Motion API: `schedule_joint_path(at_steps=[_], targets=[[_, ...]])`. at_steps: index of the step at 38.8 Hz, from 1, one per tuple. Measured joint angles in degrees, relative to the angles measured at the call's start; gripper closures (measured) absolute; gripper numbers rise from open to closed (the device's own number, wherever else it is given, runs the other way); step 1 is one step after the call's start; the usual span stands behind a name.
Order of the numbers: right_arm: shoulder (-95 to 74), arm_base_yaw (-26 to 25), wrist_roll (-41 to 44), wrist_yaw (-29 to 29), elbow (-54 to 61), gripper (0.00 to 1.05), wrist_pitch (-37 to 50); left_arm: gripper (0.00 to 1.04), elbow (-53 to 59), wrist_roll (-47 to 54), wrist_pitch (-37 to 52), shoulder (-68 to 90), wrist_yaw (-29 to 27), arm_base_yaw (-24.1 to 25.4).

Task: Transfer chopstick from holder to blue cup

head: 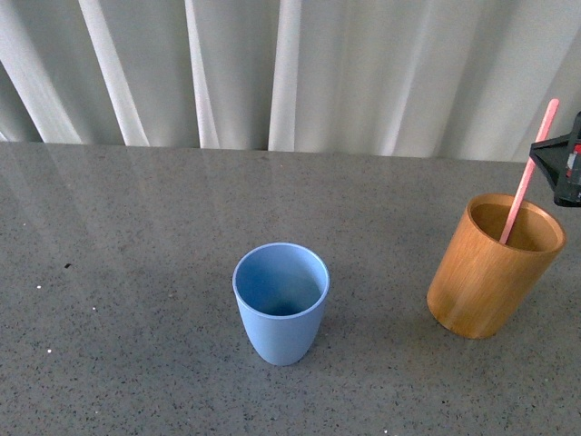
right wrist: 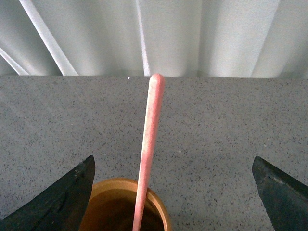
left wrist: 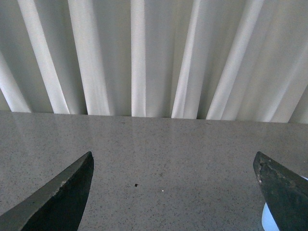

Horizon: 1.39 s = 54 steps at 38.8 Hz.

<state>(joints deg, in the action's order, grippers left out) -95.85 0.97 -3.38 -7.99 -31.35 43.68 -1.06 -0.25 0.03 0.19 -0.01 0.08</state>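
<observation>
A pale pink chopstick [head: 528, 175] leans in the orange-brown wooden holder [head: 490, 272] at the right of the grey table; its top tilts right. The light blue cup [head: 280, 304] stands empty near the middle front. My right gripper [head: 565, 168] shows only as a black part at the right edge, level with the stick's upper end. In the right wrist view that gripper [right wrist: 173, 192] is open, with the chopstick [right wrist: 149, 144] and the holder's rim [right wrist: 159, 202] between its wide-spread fingers, touching neither. My left gripper [left wrist: 173, 192] is open over bare table; a sliver of the blue cup [left wrist: 267, 219] shows beside one finger.
White pleated curtains [head: 290, 73] hang behind the table's far edge. The speckled grey tabletop [head: 136, 272] stretches left of the blue cup. A small dark speck [left wrist: 136, 184] lies on the table in the left wrist view.
</observation>
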Motion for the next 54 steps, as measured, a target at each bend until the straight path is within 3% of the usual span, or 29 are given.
schedule_joint_path(at_steps=[27,31,42,47,49,54], targets=[[-11.6,3.5,-2.6,0.8,-12.0,0.11,-0.3,0.07,0.0,0.0,0.0,0.0,0.0,0.0],[-12.0,4.1,-3.0,0.9,-12.6,0.23,-0.7,0.07,0.0,0.0,0.0,0.0,0.0,0.0],[-12.5,5.8,-3.9,2.6,-12.4,0.78,0.1,0.07,0.0,0.0,0.0,0.0,0.0,0.0],[-12.3,5.9,-3.9,3.9,-11.3,0.96,0.8,0.07,0.0,0.0,0.0,0.0,0.0,0.0],[-12.0,5.9,-3.7,4.5,-10.7,1.02,1.2,0.07,0.0,0.0,0.0,0.0,0.0,0.0],[-9.9,5.8,-3.4,5.2,-9.8,1.03,1.2,0.07,0.0,0.0,0.0,0.0,0.0,0.0]])
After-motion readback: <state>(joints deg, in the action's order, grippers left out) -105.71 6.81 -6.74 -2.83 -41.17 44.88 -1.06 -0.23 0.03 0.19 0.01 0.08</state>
